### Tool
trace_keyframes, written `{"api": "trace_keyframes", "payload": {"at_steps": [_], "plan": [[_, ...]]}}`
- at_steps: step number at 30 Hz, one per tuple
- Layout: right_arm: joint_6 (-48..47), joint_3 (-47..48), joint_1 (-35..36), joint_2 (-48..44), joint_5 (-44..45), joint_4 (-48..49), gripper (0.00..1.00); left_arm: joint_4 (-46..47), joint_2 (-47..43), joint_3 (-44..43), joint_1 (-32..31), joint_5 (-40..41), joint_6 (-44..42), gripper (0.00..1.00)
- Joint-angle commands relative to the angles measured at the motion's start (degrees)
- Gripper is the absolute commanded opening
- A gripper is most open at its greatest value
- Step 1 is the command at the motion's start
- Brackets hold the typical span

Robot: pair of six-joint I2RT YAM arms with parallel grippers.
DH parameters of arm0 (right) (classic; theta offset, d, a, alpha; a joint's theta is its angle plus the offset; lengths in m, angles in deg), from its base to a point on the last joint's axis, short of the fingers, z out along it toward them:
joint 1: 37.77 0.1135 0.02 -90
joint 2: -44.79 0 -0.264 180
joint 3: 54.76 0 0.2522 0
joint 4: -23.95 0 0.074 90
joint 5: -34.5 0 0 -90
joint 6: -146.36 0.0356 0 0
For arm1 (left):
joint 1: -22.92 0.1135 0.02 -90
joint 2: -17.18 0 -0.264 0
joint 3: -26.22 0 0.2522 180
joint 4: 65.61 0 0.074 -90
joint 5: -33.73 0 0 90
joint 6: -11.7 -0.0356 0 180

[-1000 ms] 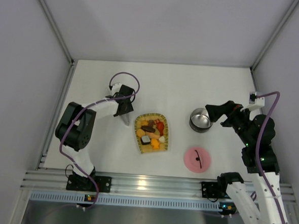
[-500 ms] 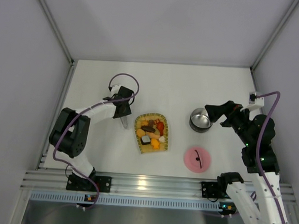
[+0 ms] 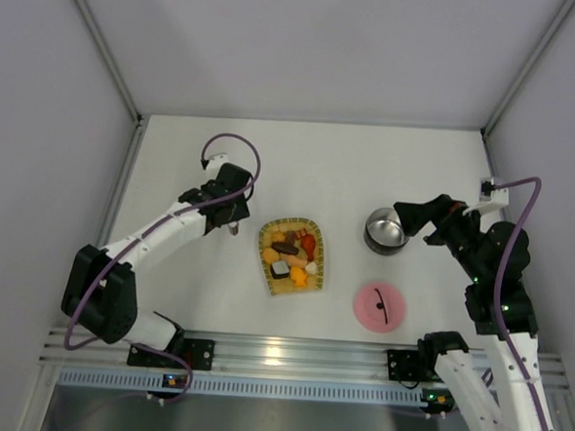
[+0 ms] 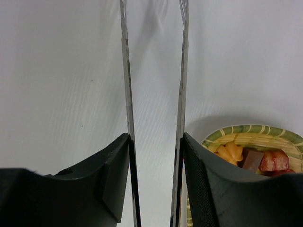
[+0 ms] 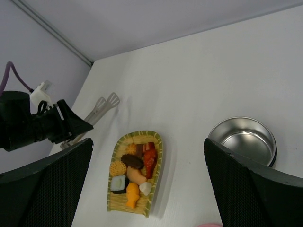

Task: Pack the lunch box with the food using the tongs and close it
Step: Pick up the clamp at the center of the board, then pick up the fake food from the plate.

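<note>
Left wrist view: the left fingers pinch both arms of the tongs, with the food on its woven tray just right of them. The right fingers stand wide apart, and the lunch box sits past the right-hand tip.

Standing by the bench: the left gripper is out left of the yellow tray, holding up the tongs, with just a silvery tip poking out from under it. The tray's piled with food. The pot sits well right of it, uncovered, and the pink lid lies flat nearer the arms. The right gripper, jaws spread wide, hangs just beside the pot's right rim.
</note>
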Motion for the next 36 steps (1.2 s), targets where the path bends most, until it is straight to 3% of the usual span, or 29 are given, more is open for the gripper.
{"api": "trace_keyframes", "payload": {"at_steps": [1,16,21,36], "plan": [[0.72,-0.21,-0.61,-0.50,-0.75,0.81,1.00,-3.08,-5.01,-0.80,-1.03,2.14,-0.73,0.51],[0.54,0.14,-0.61,-0.06,-0.66,0.28,0.99,-13.54,-16.79,-3.97,-10.26,0.12,-1.61,0.48],[0.19,0.93,-0.61,0.64,-0.40,-0.25,0.99,-16.35,-19.00,-5.11,-14.38,-4.35,-2.48,0.48],[-0.77,2.87,-0.61,1.61,0.04,-2.00,0.99,-12.58,-20.84,-0.11,-26.07,-13.68,-1.43,0.47]]}}
